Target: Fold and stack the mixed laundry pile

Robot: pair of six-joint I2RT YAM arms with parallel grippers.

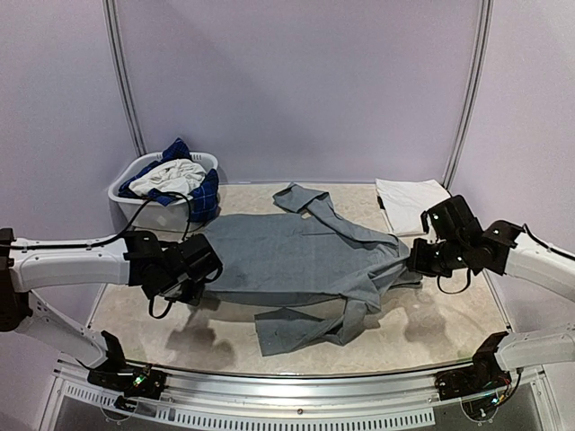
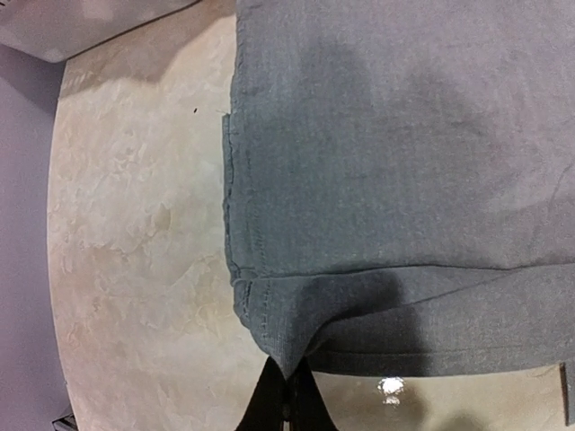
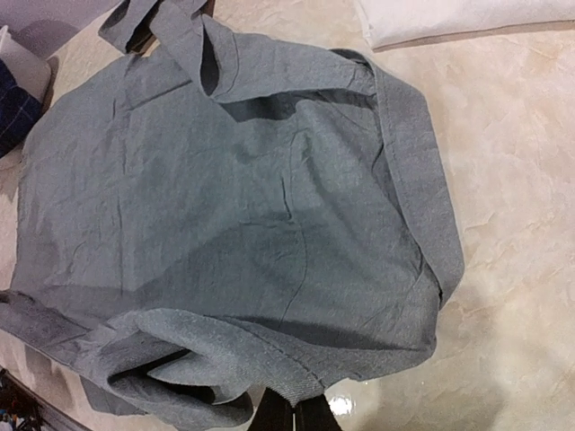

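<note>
A plain grey long-sleeved shirt [image 1: 296, 256] lies spread across the middle of the table, stretched between both grippers. My left gripper [image 1: 199, 267] is shut on its hem corner; in the left wrist view the cloth [image 2: 386, 180] is pinched to a point in my left gripper [image 2: 289, 395]. My right gripper [image 1: 415, 259] is shut on the shoulder by the front sleeve; in the right wrist view the shirt [image 3: 234, 206] bunches at my right gripper [image 3: 295, 411]. One sleeve [image 1: 301, 197] points to the back, the other [image 1: 296, 330] to the front. Blue plaid and white pieces [image 1: 180, 180] fill the basket.
A white oval basket [image 1: 126, 193] stands at the back left. A folded white garment [image 1: 411, 203] lies at the back right, also in the right wrist view [image 3: 467, 18]. The marble table [image 1: 449, 332] has a rail along its front edge.
</note>
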